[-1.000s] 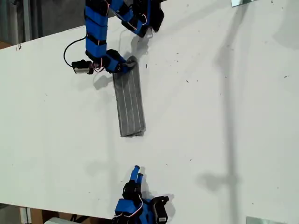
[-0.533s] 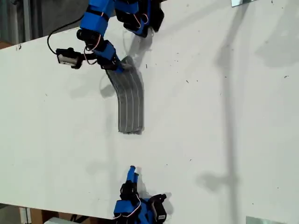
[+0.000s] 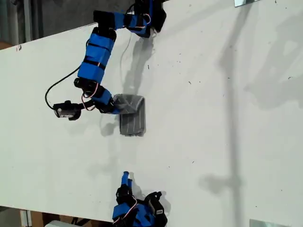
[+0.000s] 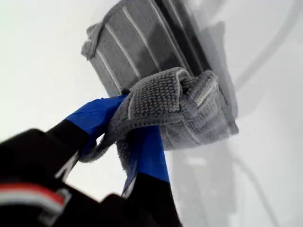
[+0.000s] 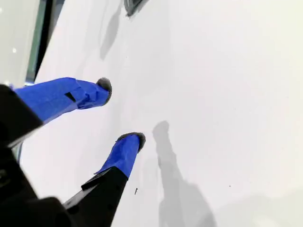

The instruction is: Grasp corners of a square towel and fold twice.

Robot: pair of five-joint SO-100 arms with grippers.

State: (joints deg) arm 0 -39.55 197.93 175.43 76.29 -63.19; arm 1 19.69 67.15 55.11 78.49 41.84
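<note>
The grey striped towel lies on the white table as a short folded stack, left of the middle in the exterior view. My first gripper reaches down from the exterior view's top and is shut on a bunched corner of the towel, holding it over the flat striped layers. The blue fingers are partly wrapped in cloth. My second gripper stays low near the exterior view's bottom edge, apart from the towel. It is open with only bare table between its fingertips.
The table's edges run across the exterior view's lower left and upper left. A black cable loops beside the first arm. Shiny plates sit at the exterior view's top right and bottom right corners.
My first gripper has carried the towel's far end toward the exterior view's bottom, doubling the long strip over into a short stack. The second arm has shifted slightly toward the exterior view's left.
</note>
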